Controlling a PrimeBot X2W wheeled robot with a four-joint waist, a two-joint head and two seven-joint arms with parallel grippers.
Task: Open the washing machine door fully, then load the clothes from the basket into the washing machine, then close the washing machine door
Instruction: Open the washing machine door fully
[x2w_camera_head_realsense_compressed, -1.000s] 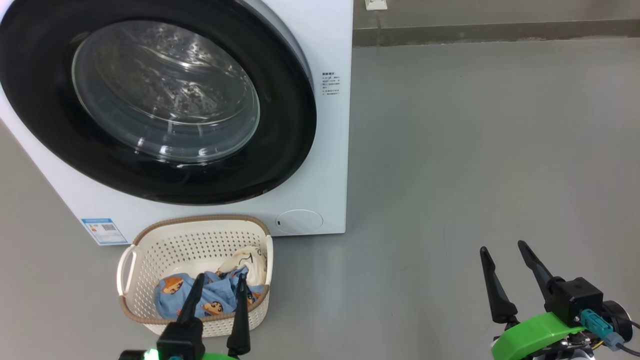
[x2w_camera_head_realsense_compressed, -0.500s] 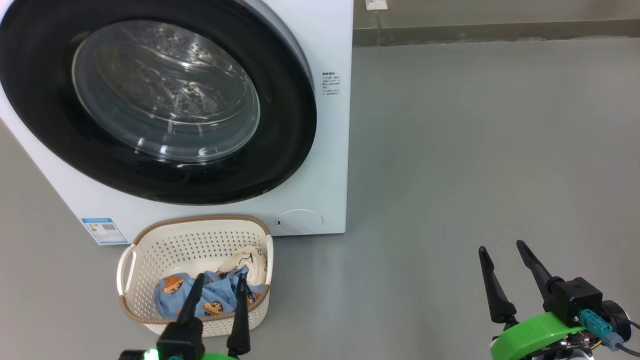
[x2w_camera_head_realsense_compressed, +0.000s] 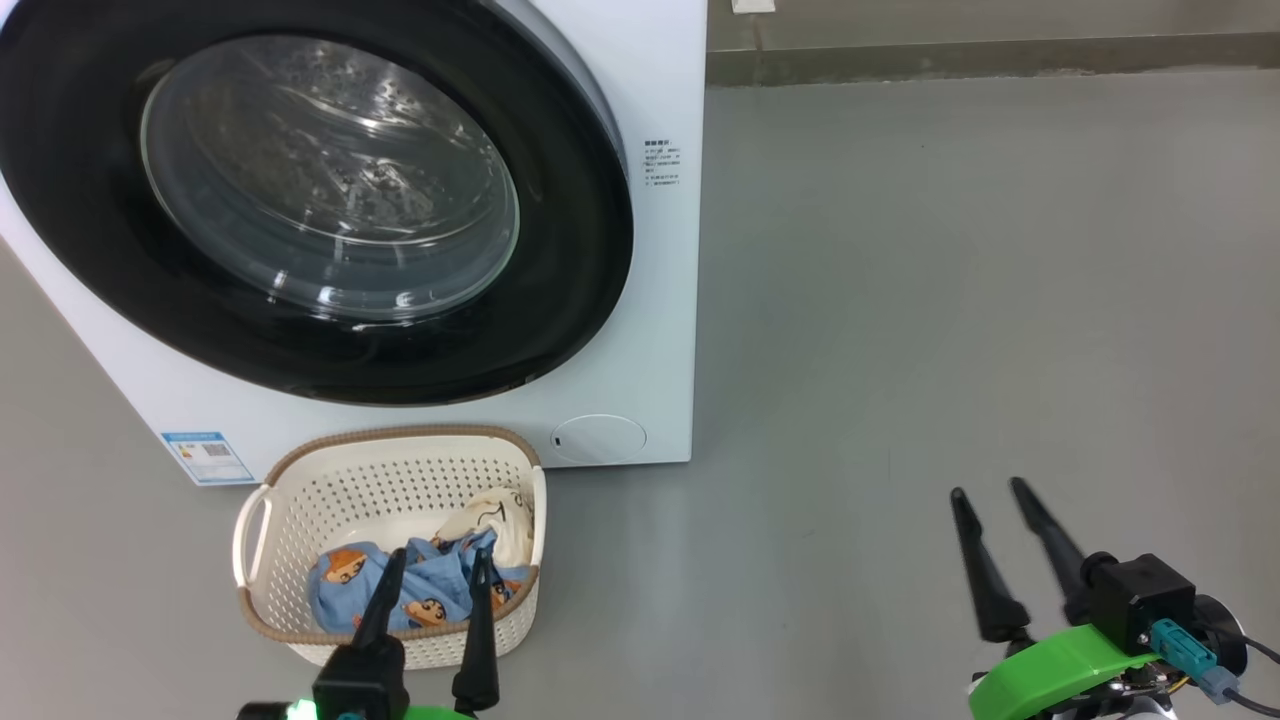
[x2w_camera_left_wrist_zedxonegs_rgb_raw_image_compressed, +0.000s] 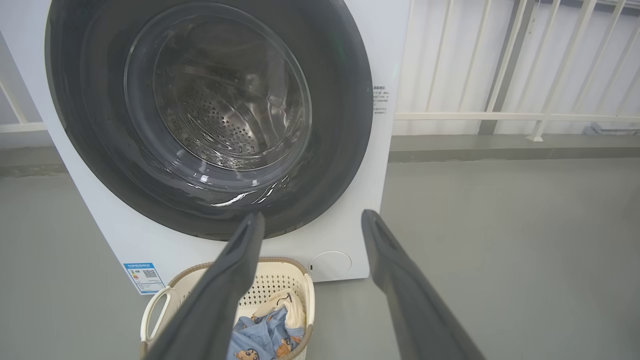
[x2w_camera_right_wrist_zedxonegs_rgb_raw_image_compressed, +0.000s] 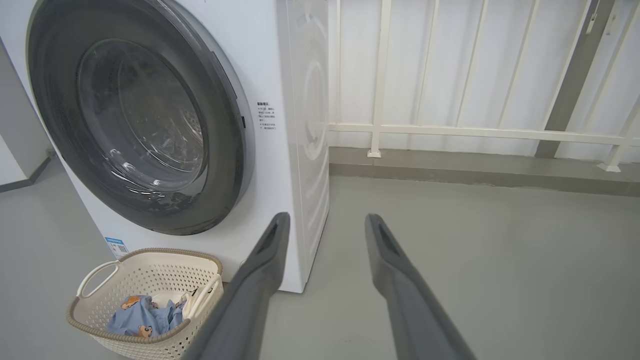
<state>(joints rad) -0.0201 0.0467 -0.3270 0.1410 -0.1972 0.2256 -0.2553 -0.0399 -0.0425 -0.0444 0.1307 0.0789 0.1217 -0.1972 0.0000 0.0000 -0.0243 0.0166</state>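
Washing machine door (x2w_camera_head_realsense_compressed: 320, 200) closed, clothes (x2w_camera_head_realsense_compressed: 430, 595) in basket (x2w_camera_head_realsense_compressed: 400, 437): opening step pending. Left gripper (x2w_camera_head_realsense_compressed: 440, 552), right gripper (x2w_camera_head_realsense_compressed: 988, 488) spread, empty. Next likely needs door-edge grip.

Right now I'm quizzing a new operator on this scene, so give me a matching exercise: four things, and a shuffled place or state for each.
1. large round black-ringed glass washing machine door
2. small cream perforated plastic basket
3. light-blue printed fabric clothes
4. right gripper

A. lying in the basket
B. shut
C. jaws apart, holding nothing
D. standing on the grey floor

Pairs: 1-B, 2-D, 3-A, 4-C.
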